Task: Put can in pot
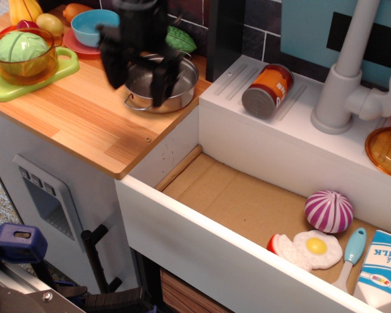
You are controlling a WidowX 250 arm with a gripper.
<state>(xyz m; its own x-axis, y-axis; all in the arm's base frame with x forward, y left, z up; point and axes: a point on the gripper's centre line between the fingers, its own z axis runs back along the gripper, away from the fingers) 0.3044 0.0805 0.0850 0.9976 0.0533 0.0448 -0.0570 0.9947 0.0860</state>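
The can (268, 90) has an orange and red label and a grey metal end. It lies on its side on the white ledge behind the sink, left of the faucet. The shiny steel pot (182, 88) stands on the wooden counter at its right end, partly hidden by my arm. My gripper (137, 77) is black and blurred with motion. It hangs open and empty over the pot's left part, well to the left of the can.
An amber bowl (23, 52) with a green cabbage sits on a green board at far left, with a blue bowl (91, 27) behind it. The faucet (345, 78) stands right of the can. The sink holds a purple onion (329, 210), a fried egg (316, 248) and a milk carton (383, 267).
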